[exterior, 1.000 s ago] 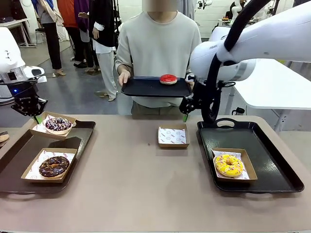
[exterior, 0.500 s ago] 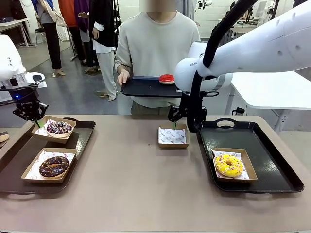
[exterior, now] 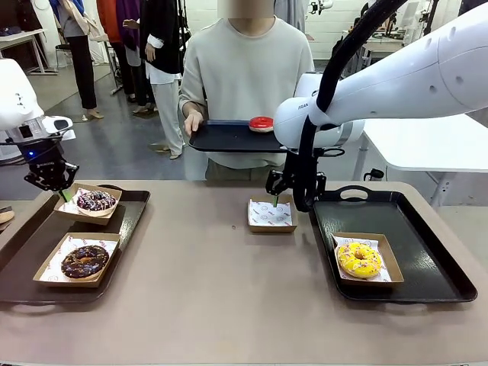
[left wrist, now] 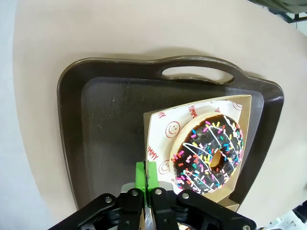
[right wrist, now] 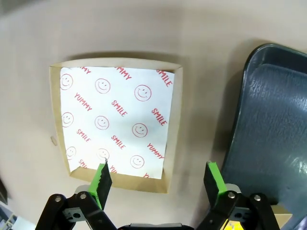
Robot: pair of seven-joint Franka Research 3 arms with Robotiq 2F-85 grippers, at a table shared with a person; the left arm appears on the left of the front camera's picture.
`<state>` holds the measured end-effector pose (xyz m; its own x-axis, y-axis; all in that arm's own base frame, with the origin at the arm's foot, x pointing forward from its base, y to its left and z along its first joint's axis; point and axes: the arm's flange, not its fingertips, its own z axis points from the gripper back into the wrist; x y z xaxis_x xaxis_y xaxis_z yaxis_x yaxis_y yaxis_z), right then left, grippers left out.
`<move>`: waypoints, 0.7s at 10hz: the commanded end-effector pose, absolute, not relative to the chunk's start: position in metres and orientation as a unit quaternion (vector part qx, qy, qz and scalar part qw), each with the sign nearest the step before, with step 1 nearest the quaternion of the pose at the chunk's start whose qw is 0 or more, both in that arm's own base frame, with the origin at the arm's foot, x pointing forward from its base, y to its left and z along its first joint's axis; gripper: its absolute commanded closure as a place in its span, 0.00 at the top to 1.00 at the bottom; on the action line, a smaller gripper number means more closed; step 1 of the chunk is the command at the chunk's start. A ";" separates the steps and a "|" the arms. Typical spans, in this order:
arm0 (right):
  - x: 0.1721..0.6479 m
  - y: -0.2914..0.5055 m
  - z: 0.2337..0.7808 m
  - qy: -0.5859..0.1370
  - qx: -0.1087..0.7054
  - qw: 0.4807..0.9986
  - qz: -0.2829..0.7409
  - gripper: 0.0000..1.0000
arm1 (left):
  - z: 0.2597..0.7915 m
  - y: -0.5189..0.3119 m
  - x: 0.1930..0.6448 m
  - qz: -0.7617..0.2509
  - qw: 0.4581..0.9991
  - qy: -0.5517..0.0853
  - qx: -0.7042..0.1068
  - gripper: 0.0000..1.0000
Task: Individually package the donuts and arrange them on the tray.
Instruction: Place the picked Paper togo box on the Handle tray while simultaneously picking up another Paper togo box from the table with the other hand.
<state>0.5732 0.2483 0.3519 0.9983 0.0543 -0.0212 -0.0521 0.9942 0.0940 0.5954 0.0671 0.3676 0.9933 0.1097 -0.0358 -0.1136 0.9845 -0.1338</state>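
Left fingers clamp sprinkled donut's box edge; right fingers spread above empty box.

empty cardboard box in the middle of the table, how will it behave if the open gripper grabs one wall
The empty box looks thin-walled and shallow, so a pinched wall would probably flex. Holding only printed paper, it is likely light and may slide on the smooth table when the right gripper nudges it.

I see my right gripper at twelve o'clock over the empty box, jaws wide.
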 end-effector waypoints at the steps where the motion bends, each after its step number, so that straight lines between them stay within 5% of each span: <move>1: 0.570 0.243 0.344 0.005 0.047 0.999 0.010 1.00 | 0.366 0.067 0.604 0.051 0.995 0.009 -0.081 0.01; 7: 0.578 0.241 0.327 -0.006 0.072 0.997 0.026 1.00 | 0.358 0.064 0.613 0.051 0.996 0.005 -0.070 0.01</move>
<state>0.5771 0.2433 0.3317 0.9992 0.0404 -0.0046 -0.0397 0.9937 0.1049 0.6060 0.0636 0.3600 0.9944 0.0994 -0.0361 -0.1034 0.9856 -0.1341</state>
